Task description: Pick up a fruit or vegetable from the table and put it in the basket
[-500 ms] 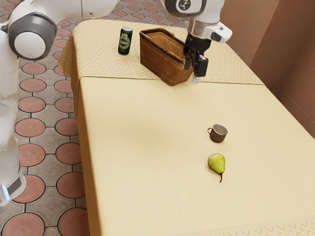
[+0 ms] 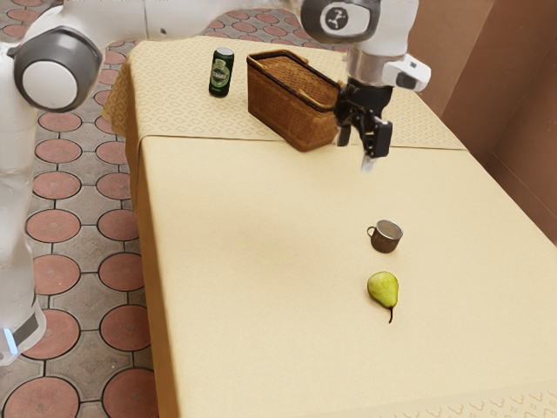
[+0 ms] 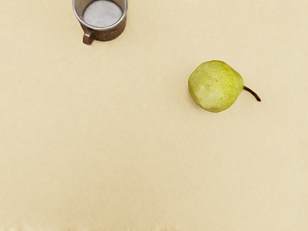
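Now the gripper, spread and empty, hangs farther from the basket, nearer the worktop edge at the exterior view's right, apparently approaching the pear.

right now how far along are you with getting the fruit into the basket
Nothing looks done yet: the pear lies on the table near the mug, away from the basket. My gripper is open, holding nothing, above the table. Left to do: reach the pear, grip it, lift it, carry it over and set it in the basket.
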`<state>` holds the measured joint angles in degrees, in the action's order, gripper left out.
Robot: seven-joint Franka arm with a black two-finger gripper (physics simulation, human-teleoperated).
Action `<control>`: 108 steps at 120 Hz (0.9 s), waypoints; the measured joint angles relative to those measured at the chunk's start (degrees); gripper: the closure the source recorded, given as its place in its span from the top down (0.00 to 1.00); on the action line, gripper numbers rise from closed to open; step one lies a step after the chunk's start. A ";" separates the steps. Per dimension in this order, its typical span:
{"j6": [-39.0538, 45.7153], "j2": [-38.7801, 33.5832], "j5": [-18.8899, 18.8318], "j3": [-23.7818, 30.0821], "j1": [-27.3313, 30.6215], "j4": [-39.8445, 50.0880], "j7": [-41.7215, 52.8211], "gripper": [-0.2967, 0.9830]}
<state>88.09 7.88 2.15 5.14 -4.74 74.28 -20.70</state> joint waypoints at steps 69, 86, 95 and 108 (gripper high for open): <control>2.01 4.79 -2.70 -0.07 -0.42 0.34 -49.80 0.77; 6.11 9.06 -3.10 -0.05 -2.31 0.48 -56.80 0.76; 7.84 9.53 -3.13 -0.06 -2.78 1.64 -60.32 0.76; 9.50 9.46 -3.17 -0.11 -3.22 2.74 -65.47 0.76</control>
<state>97.59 17.34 -1.02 5.03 -7.96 77.01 -86.17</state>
